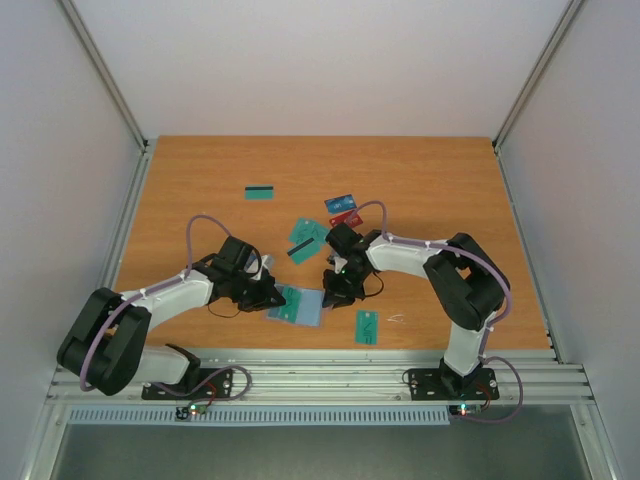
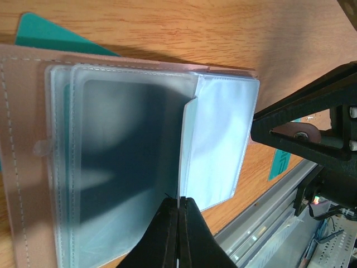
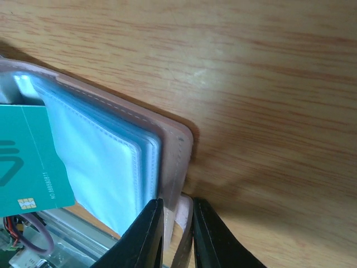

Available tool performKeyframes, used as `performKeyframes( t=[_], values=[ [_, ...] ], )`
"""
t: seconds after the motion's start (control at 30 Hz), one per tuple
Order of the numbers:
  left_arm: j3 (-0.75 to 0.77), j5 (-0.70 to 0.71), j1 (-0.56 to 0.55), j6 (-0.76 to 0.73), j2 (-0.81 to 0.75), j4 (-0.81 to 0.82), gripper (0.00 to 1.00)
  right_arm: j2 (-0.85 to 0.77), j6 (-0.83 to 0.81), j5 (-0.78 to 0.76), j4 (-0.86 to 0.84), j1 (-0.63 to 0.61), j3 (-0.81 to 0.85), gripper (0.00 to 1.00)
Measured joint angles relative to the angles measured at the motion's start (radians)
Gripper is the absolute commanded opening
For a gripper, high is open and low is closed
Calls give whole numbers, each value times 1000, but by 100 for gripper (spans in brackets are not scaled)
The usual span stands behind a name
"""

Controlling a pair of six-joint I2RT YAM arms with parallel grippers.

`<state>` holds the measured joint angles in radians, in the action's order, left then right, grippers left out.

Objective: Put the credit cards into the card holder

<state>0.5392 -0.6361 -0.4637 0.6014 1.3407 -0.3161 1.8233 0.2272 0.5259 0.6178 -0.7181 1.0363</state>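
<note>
Open holder (image 1: 298,306) gripped from both sides, front-centre of table (image 1: 200,180)
Left gripper (image 2: 178,200) fully closed, pinching a clear sleeve (image 2: 220,139) edge; right gripper (image 3: 177,211) nearly closed, jaws clamping the tan cover edge. Teal card (image 3: 28,162) lies at the sleeves, in or on top I can't tell. Loose cards behind holder: striped teal (image 1: 260,192), plain teal (image 1: 307,235), blue (image 1: 340,204), red (image 1: 346,217); one more teal (image 1: 367,326) right of holder, by the front edge
</note>
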Motion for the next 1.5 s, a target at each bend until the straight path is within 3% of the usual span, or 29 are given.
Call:
performKeyframes(
  t=[0.87, 1.5],
  values=[
    [-51, -3, 4, -25, 61, 197, 0, 91, -49, 17, 79, 28, 120, 17],
    [-45, -35, 4, 7, 102, 227, 0, 80, -84, -11, 102, 40, 123, 19]
  ],
)
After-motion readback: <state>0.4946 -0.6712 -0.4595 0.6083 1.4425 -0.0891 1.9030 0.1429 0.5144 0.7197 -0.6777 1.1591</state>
